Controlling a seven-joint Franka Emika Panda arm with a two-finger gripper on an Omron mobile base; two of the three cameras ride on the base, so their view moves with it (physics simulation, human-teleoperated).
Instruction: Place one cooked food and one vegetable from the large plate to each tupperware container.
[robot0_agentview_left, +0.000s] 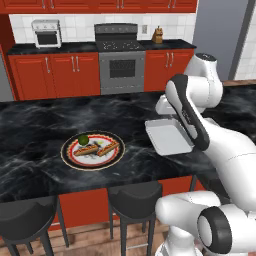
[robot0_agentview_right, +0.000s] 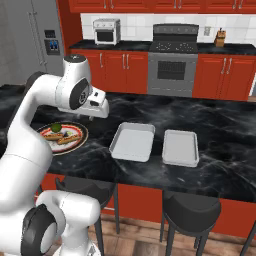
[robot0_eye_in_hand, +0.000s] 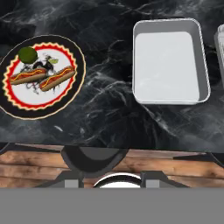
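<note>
Red cabinets (robot0_agentview_right: 125, 65) line the far wall behind a steel range (robot0_agentview_right: 172, 67), with a small toaster oven (robot0_agentview_right: 106, 30) on the back worktop to its left and a knife block (robot0_agentview_right: 220, 36) to its right. Nearer me runs the black marble counter (robot0_agentview_right: 220, 135), an island with dark stools (robot0_agentview_right: 190, 207) tucked under its near edge. From my seat I see the white arm (robot0_agentview_left: 192, 107) folded high above the island's middle, its hand hanging over the near edge (the hand view looks straight down past the counter lip to a stool and the wood floor). The gripper's fingers stand wide apart, their tips visible at the bottom of the hand view. Two tupperware containers (robot0_agentview_right: 132, 141) sit side by side in the middle of the counter, just apart from each other, both with nothing in them; the second one (robot0_agentview_right: 180, 147) lies to the right. The large plate (robot0_eye_in_hand: 65, 103) rests well to their left, near the front edge. On it lie two hot dogs (robot0_eye_in_hand: 58, 78) in buns, side by side across the white centre, and a round green vegetable (robot0_eye_in_hand: 27, 54) sits on the plate's far-left part, just beside the hot dogs.
</note>
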